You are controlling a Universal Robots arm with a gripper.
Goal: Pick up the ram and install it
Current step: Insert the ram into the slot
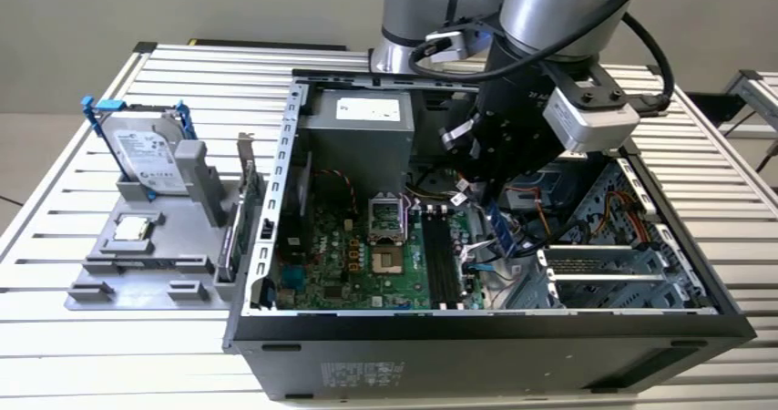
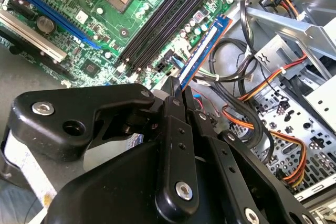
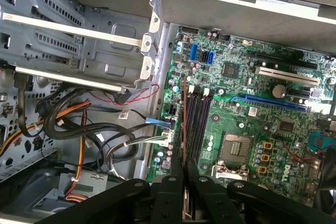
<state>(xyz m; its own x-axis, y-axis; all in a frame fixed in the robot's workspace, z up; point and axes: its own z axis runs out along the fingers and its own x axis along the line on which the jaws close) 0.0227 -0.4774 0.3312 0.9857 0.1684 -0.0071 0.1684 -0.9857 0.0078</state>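
The ram (image 2: 203,51) is a thin blue-edged stick, and my gripper (image 2: 176,92) is shut on its upper end. In both wrist views it hangs just above the motherboard. In the second wrist view it sits beside the row of black memory slots (image 2: 163,19), on the cable side. In the first wrist view the ram (image 3: 185,114) lines up along the outer side of the slots (image 3: 198,124), with the gripper (image 3: 185,165) above it. In the exterior view, the arm reaches down into the open case with the gripper (image 1: 486,211) and the ram (image 1: 497,232) right of the slots (image 1: 440,262).
The open computer case (image 1: 486,337) lies on a slatted table. Bundled cables (image 2: 252,108) and a metal drive cage (image 1: 608,266) lie close beside the slots. The processor socket (image 1: 383,220) is on the other side. A grey tray (image 1: 134,264) at the exterior view's left holds a hard drive (image 1: 146,150) and a chip (image 1: 131,230).
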